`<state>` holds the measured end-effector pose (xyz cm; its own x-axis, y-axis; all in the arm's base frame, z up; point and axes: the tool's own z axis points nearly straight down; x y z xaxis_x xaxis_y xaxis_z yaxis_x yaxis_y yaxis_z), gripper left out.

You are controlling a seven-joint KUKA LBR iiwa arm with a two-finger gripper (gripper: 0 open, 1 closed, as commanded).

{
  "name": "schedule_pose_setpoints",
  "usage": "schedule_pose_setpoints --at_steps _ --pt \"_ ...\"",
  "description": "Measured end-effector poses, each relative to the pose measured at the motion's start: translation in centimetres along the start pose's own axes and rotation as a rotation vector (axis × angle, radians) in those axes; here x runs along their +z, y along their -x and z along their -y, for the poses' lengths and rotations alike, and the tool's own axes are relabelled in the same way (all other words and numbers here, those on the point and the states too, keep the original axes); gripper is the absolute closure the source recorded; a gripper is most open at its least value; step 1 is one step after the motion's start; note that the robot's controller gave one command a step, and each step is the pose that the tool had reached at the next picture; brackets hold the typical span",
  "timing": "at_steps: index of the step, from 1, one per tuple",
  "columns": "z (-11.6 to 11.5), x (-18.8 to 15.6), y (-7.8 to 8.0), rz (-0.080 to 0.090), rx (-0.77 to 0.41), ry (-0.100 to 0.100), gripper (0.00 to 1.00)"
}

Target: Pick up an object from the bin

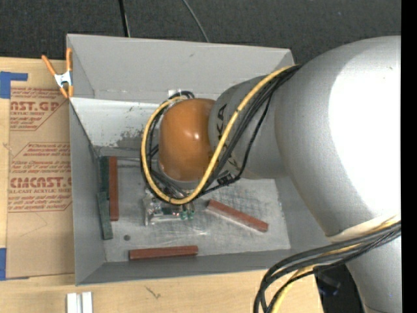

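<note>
My gripper (163,212) is low in the middle of the bin, just under the arm's orange cover, with its metal tip close to the floor. A reddish-brown flat stick (238,216) lies slanted just to its right, on a crinkled clear plastic sheet (255,197). Another reddish-brown stick (163,253) lies level along the near wall, below the gripper. Nothing shows held at the gripper's tip.
Against the left wall a third reddish-brown stick (113,189) lies lengthwise beside a dark grey-green bar (103,201). A small dark speck (127,238) sits on the floor near the front left. The arm and its cables cover the bin's right and back.
</note>
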<state>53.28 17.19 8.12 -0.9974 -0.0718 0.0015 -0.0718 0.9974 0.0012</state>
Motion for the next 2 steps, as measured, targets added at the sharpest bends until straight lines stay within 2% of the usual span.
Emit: schedule_pose_setpoints --at_steps 1,2 --pt "0.15 -20.36 1.87 0.002 -0.021 -0.002 1.0" --pt "0.15 -20.98 1.97 0.005 -0.021 0.0 1.0"
